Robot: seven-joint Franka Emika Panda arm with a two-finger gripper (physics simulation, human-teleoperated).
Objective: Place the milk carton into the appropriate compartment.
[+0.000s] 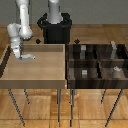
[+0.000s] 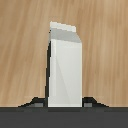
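The gripper (image 1: 29, 57) closes its fingers (image 2: 36, 101) on the carton (image 2: 65, 65): in the wrist view the dark fingertips sit tight against both sides of the carton's base, and the pale box with its gabled top lies on its side, its base end between them. In the exterior view the gripper hangs low over the light wooden tray (image 1: 35, 80), near that tray's far corner on the exterior view's left; the carton itself shows there as a pale shape reaching out to the right from the gripper. The dark-walled tray (image 1: 97, 80) of cells stands just beside the wooden tray, on the exterior view's right, well apart from the gripper.
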